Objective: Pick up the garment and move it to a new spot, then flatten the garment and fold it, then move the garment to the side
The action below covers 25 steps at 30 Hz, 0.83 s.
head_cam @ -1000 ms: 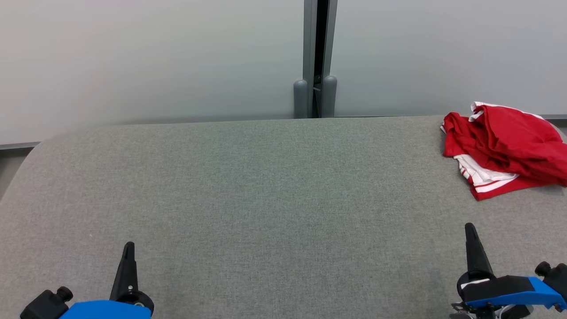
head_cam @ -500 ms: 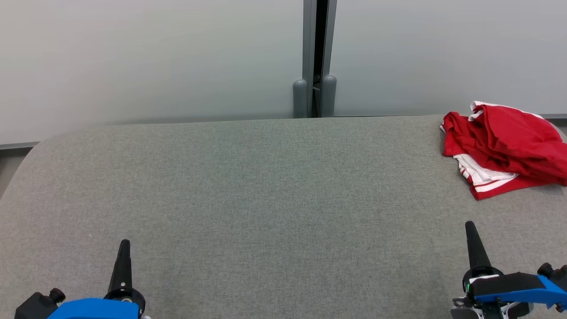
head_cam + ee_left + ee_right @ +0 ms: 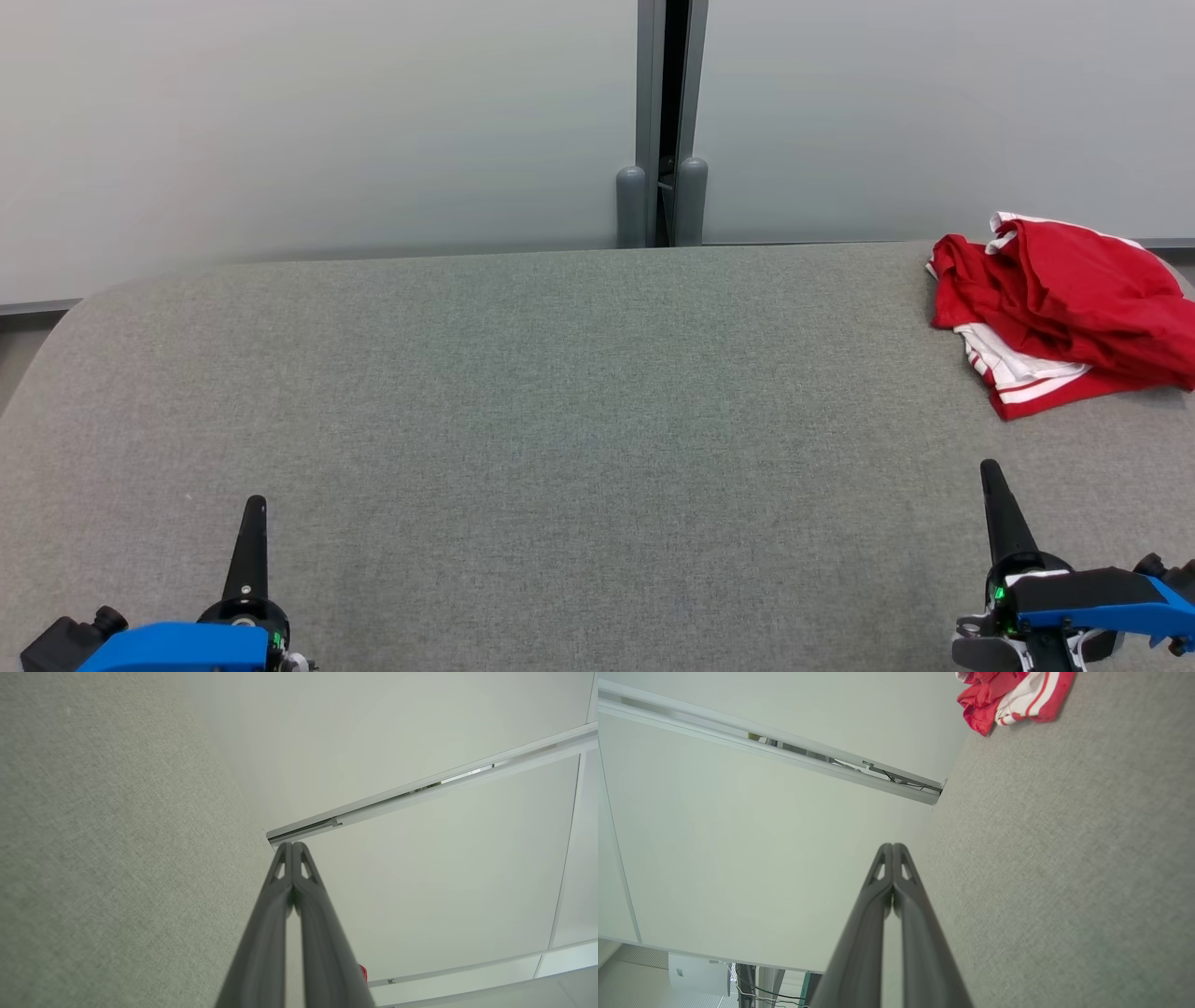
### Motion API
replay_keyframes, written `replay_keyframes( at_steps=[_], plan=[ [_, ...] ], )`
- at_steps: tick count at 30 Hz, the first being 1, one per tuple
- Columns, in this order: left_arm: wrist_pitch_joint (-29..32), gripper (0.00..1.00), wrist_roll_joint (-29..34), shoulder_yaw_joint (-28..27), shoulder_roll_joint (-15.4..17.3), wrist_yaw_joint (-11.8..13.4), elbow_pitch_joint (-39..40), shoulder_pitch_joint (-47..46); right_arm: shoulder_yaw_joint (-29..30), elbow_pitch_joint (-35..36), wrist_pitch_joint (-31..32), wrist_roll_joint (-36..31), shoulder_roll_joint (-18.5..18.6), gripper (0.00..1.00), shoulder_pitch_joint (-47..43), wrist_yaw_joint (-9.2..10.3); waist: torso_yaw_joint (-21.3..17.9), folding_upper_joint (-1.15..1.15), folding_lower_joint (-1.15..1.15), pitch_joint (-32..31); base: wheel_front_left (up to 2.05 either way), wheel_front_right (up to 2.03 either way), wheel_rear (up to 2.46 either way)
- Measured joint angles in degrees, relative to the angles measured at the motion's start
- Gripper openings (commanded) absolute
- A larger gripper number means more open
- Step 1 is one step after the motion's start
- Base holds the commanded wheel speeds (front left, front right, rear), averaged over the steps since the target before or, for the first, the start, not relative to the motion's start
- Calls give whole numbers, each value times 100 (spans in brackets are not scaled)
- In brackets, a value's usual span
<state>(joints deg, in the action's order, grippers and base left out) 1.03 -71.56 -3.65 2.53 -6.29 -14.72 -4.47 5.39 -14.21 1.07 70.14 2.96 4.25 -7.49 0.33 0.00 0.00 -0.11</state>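
Left tool (image 3: 253, 511) has edged leftward — it and right tool (image 3: 991, 478) are clamped closed, empty, seemingly off the table (image 3: 560, 373).

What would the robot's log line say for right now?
stage: before pickup | left hand: shut, empty | right hand: shut, empty | red-and-white garment: crumpled, far right on grey table, untouched

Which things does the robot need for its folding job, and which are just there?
For the job: red garment, crumpled at far right; left gripper and right gripper, both shut; grey table.
Just there: pale wall panels; grey post between them.
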Motion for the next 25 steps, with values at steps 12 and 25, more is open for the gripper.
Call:
replay_keyframes(
  at_steps=[12,25],
  plan=[
    [152,0,-591,-82,3,-36,10,-38,34,0,152,630,-1,0,48,0,-8,0,0,5,0,0,0],
    [307,0,-1161,-160,7,-52,24,-98,66,0,303,1241,-1,0,105,0,-17,0,0,12,0,0,0]
  ],
)
